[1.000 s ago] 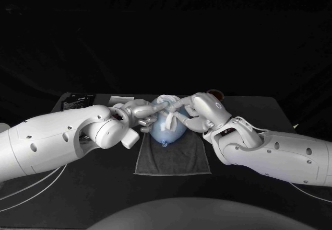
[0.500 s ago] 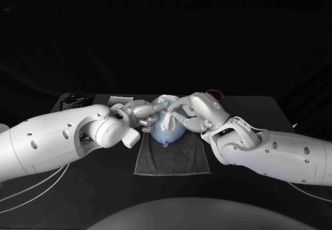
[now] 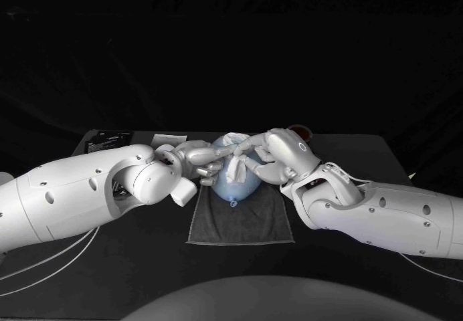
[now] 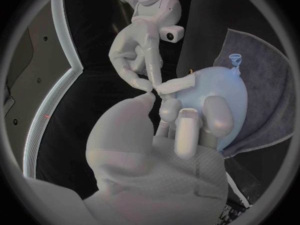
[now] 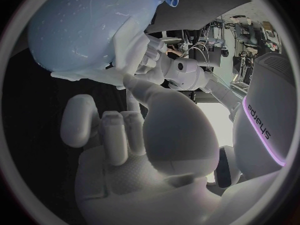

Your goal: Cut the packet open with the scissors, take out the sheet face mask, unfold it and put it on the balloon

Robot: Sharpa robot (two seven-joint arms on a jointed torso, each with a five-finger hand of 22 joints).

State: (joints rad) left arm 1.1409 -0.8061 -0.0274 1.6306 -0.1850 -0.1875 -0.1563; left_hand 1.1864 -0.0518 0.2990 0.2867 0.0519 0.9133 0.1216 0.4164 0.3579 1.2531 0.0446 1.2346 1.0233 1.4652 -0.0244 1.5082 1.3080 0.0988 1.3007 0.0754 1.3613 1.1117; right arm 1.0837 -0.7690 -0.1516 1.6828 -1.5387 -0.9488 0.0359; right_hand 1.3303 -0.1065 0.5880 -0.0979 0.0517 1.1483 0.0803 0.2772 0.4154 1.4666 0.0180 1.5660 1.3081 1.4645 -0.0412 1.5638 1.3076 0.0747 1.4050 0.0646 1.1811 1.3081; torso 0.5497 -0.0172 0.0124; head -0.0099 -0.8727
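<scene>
In the head view, the balloon (image 3: 231, 186) is seen at the centre of the frame, lying on a grey towel (image 3: 241, 221) that is spread on the black worktop (image 3: 366, 154). Its knot is turned towards the lower edge of the frame. The balloon is flanked closely by both hands.

At the mask are the fingertips of the left robot hand (image 3: 198, 160), which comes in from the left. In the left wrist view its fingers (image 4: 187, 130) are curled in front of the balloon's pale blue skin (image 4: 219, 95), with the thumb raised beside them.

The mask (image 3: 235, 162) is seen as a narrow white strip on the balloon's upper part. It is pinched between thumb and fingertip by the right robot hand (image 3: 262, 152), and the other fingers are curled loosely. In the left wrist view the pinched white edge (image 4: 174, 86) is seen touching the balloon, just beside the left thumb tip.
</scene>
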